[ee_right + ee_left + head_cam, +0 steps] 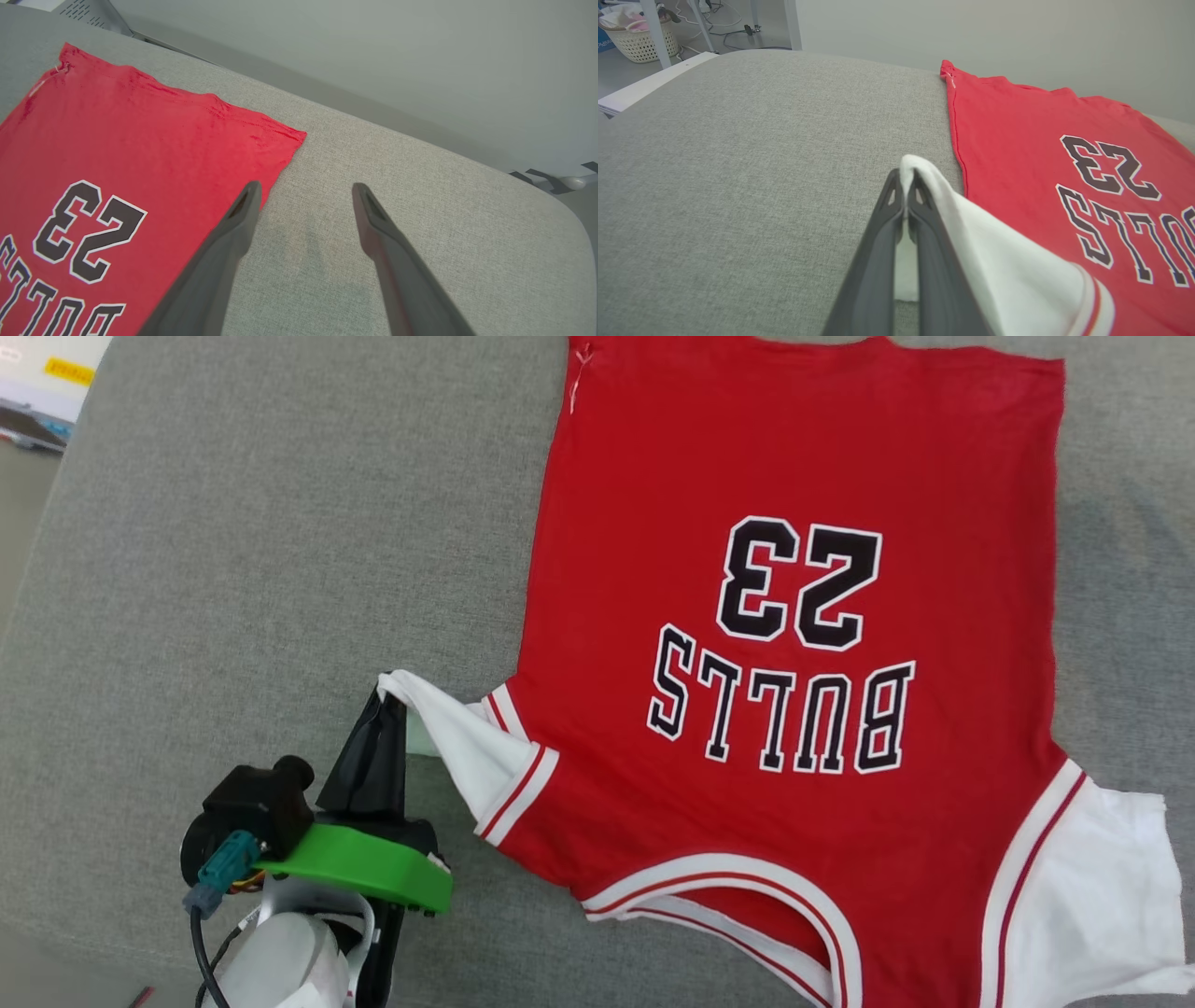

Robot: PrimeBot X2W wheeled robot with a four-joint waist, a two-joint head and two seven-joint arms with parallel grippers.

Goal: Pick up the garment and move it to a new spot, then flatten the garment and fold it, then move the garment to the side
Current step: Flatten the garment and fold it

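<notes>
The shirt (794, 467) lies print-up and mostly flat on the grey cushion (233, 569). The left gripper (390, 702) is pinched tight on the white sleeve (462, 747) tip, lifting it, probably to tug it flat. The right gripper (306, 191) hangs wide open beside the shirt's edge, holding nothing. Print reads "BULLS 23".

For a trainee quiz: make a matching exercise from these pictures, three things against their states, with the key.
Things:
1. left gripper
2. right gripper
3. garment

States:
a. open, holding nothing
b. print side up on the grey cushion
c. shut on a white sleeve

Pairs: 1-c, 2-a, 3-b
</notes>
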